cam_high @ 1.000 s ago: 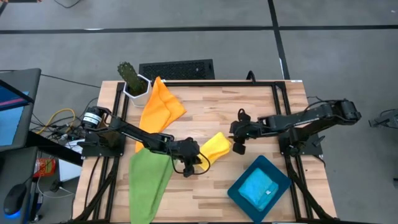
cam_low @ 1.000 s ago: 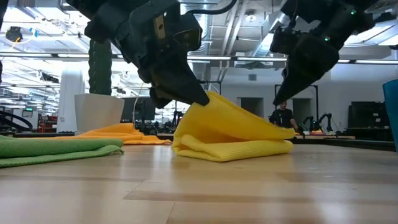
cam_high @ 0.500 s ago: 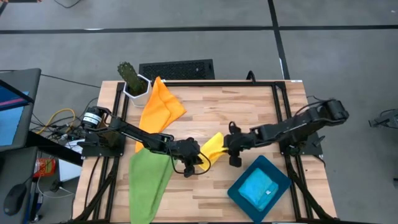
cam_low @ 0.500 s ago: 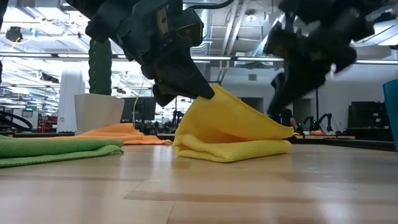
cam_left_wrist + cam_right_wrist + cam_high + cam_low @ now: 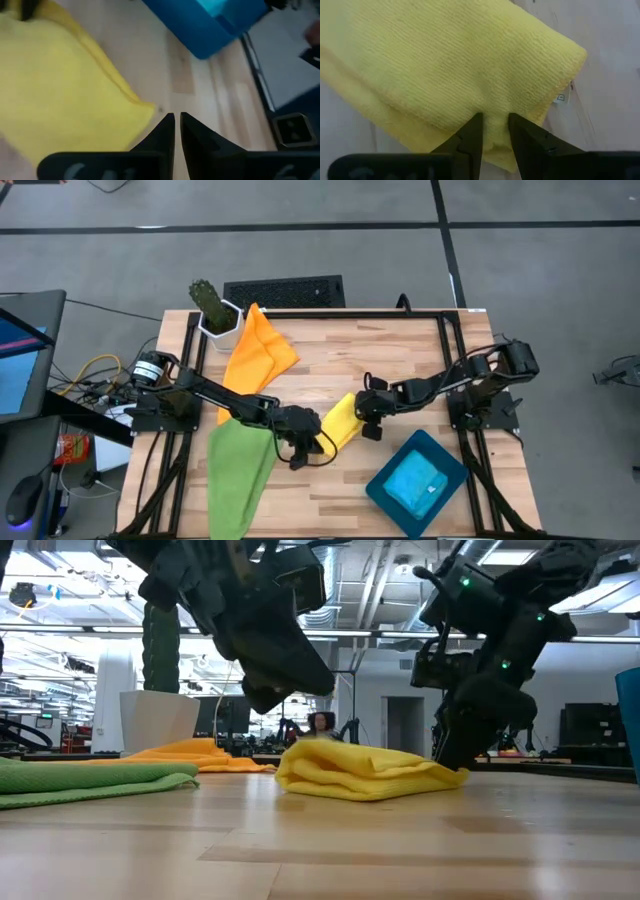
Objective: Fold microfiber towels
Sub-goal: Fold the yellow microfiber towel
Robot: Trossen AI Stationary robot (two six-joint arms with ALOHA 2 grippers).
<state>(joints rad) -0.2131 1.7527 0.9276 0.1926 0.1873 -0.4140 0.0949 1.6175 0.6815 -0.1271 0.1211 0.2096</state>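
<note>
The yellow towel [image 5: 340,421] lies folded and flat on the table between both grippers; it also shows in the low view [image 5: 355,772]. My left gripper [image 5: 315,447] hangs just above the towel's near left end, shut and empty [image 5: 175,120]. My right gripper [image 5: 366,418] is down on the towel's right end, part open. The orange towel [image 5: 256,350] and the green towel [image 5: 238,472] lie spread at the left. The light blue towel [image 5: 415,483] lies folded in the dark teal tray [image 5: 385,485]. My right gripper has its two fingertips apart on the yellow towel's top surface [image 5: 493,111], gripping nothing yet, close to the corner with the white tag [image 5: 561,98]. The fingers come from above, slanting in from the table's right. The towel lies flat on the table.
A white pot with a cactus [image 5: 212,310] stands at the far left corner beside the orange towel. A dark keyboard-like grille [image 5: 284,290] lies beyond the far edge. Bare wood [image 5: 400,345] shows at the far middle and right.
My left gripper has let go of the yellow towel's raised fold and risen a little; the fold has fallen and the towel now lies flat. My right gripper has gone toward the table's left and down onto the towel's right end.
</note>
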